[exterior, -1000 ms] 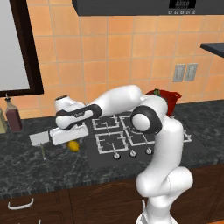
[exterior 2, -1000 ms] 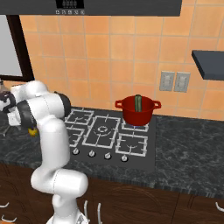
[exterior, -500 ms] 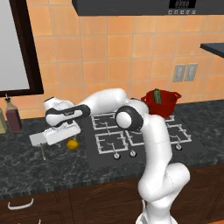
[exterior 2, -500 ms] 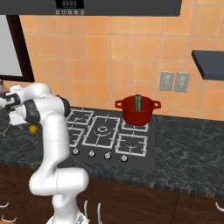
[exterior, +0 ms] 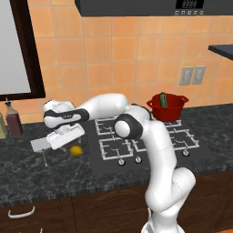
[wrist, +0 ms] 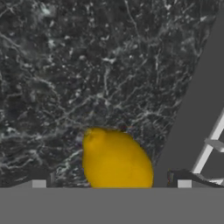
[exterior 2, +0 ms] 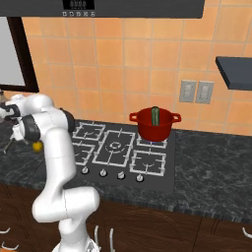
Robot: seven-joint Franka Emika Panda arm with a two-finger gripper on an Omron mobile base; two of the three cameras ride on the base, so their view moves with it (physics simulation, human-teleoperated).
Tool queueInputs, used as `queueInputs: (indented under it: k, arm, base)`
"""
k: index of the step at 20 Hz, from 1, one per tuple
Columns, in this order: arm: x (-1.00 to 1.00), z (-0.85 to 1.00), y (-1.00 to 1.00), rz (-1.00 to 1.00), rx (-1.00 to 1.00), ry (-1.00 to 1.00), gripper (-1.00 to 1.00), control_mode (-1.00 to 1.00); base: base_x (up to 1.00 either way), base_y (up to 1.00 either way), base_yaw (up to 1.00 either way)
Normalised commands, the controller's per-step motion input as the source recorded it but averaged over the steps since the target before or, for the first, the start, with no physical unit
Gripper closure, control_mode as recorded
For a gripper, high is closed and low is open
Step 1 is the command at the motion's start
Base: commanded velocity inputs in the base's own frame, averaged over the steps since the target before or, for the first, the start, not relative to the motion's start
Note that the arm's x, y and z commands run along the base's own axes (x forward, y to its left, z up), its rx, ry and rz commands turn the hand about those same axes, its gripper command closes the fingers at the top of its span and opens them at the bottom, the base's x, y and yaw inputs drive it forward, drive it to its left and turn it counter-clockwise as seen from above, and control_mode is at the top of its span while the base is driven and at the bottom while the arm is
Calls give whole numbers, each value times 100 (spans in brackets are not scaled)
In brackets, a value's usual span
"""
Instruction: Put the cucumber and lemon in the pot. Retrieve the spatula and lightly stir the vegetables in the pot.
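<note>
Your fingers (wrist: 111, 183) stand spread over the smooth oval lemon (wrist: 116, 160) on speckled dark stone tabletop (wrist: 87, 65), bare around it; stove edge (wrist: 192, 109) near. Cucumber (exterior: 163, 99) upright in red pot (exterior: 166, 108).

- Dark speckled stone counter (exterior: 27, 175) runs the width of the kitchen under the orange tiled wall; same counter (exterior 2: 206, 172) carries on to the right of the stove
- Lemon (exterior: 76, 150) sits right on the stone, just left of the stove; close up, the lemon (wrist: 116, 161) lies on its side on the marbled surface
- Spatula (exterior: 42, 145) lies flat on the counter, near the lemon; pale blade, thin handle
- Stove (exterior: 150, 145) is set into the counter; red pot (exterior: 167, 107) stands on its back right burner
- Dark bottle (exterior: 13, 122) stands upright at the far left by the wall
</note>
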Motion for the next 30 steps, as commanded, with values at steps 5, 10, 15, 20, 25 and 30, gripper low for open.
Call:
queueInputs:
  k: [5, 10, 15, 20, 25, 30]
  arm:
    - [-27, -3, -36, 0, 0, 0, -100, -100]
    - [-29, -19, -21, 0, 2, 0, -100, -100]
    - [-3, -21, -2, 1, 4, -1, -100, -100]
    - [13, -20, 2, 4, 1, -2, -100, -100]
    - [1, -8, 3, 1, 0, -1, 100, -100]
    - [-34, 60, -5, 0, 2, -21, 100, -100]
  base:
    - [0, 0, 0]
    - [0, 0, 0]
    - [0, 0, 0]
    - [0, 0, 0]
    - [0, 0, 0]
    - [0, 0, 0]
